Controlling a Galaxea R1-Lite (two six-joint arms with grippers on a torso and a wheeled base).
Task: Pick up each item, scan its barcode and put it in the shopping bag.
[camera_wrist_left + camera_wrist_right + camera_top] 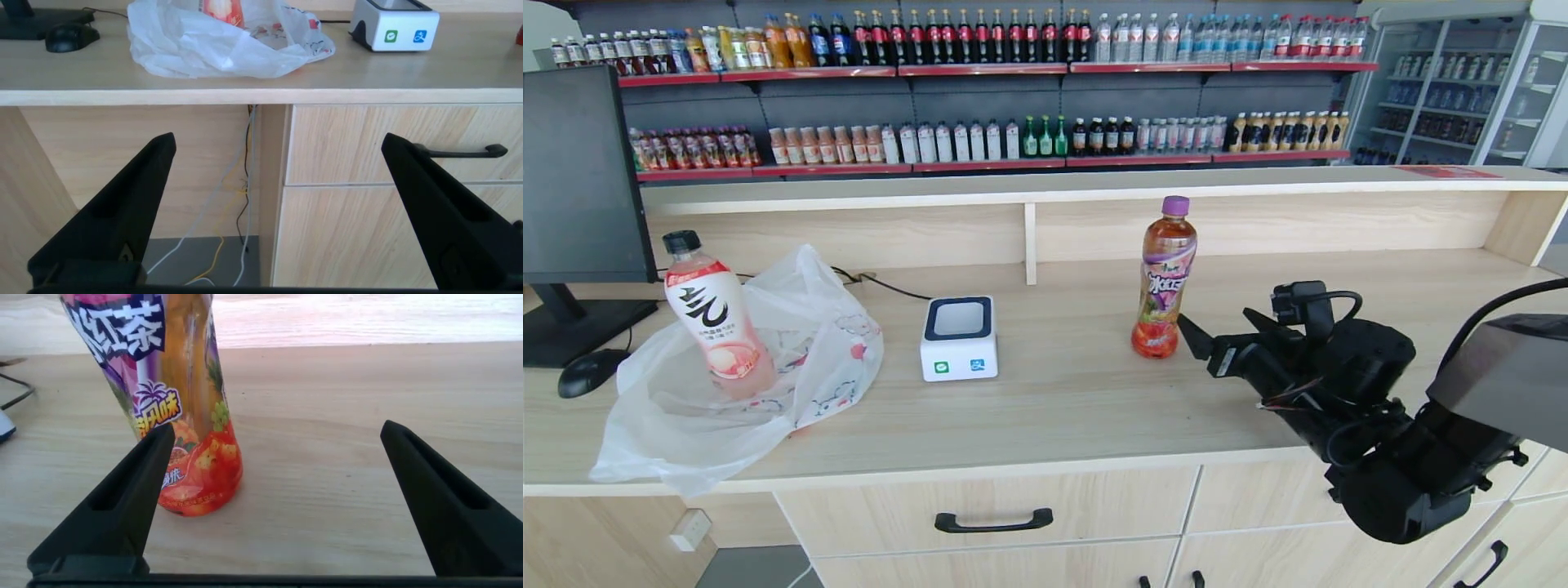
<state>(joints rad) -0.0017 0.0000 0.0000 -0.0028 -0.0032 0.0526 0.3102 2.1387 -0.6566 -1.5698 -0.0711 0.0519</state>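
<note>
Picking up the purple-capped bottle (1164, 282), upright near the middle of the counter (1078, 408), looks to be the step in hand. The right end effector (274, 437) is spread wide just beside it. Next it must straddle the bottle and close.

A pale wood-grain counter (1078, 400) spans the near scene, with matching drawers (866, 510) and black bar handles beneath. Far behind, red-edged shelves (980, 70) (packed with bottles) line a dark wall (849, 102); glass-door fridges (1445, 90) stand far right.

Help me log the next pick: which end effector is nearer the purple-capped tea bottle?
Right. The right end effector sits open just beside the purple-capped tea bottle; the left end effector hangs open below the counter edge, under the shopping bag.
</note>
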